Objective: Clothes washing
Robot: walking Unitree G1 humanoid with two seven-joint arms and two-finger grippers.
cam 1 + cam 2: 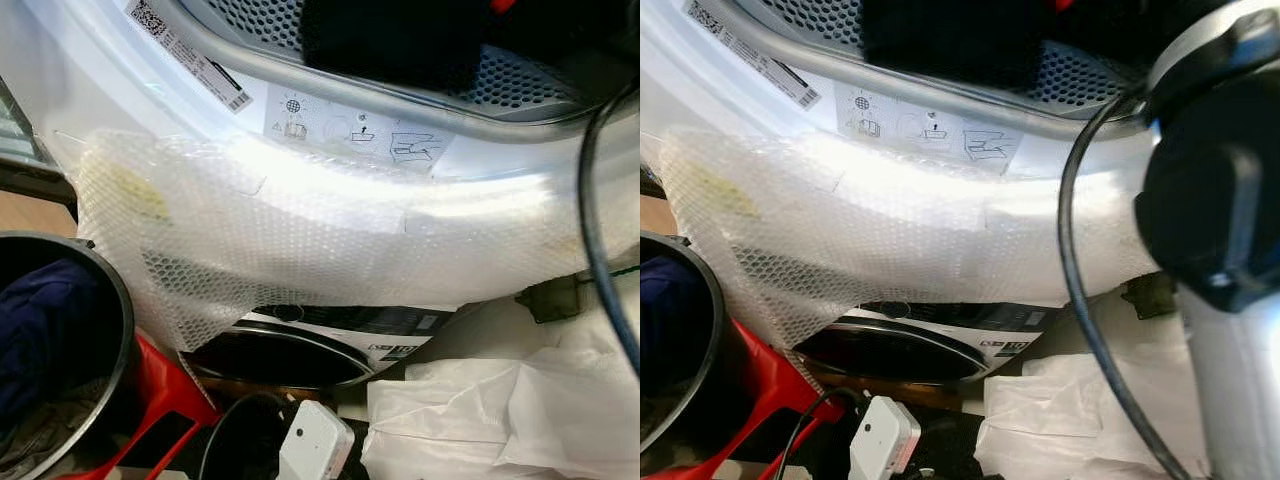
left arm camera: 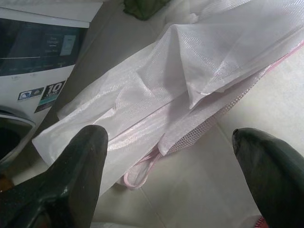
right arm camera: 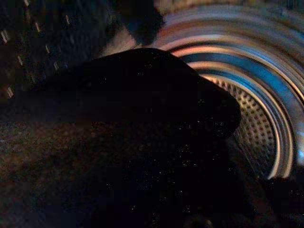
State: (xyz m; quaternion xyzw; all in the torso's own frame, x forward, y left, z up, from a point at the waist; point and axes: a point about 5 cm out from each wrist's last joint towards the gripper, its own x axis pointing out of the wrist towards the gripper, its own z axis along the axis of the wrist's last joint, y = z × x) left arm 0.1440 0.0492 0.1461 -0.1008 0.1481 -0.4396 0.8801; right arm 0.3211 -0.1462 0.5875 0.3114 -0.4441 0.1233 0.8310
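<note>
White front-loading machine, upper unit: door opening faces the camera, perforated steel drum visible inside, bubble wrap taped across its lower front. Dark black garment lies bunched at the drum's mouth, behind the rim. Dark blue clothes sit heaped in a round, dark-rimmed basket lower left.

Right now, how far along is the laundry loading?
Done: a dark garment already lies in the upper drum. In hand: the right arm reaches into that drum. Left: dark clothes wait in the basket, and the left end effector hangs open over a white mesh bag.
</note>
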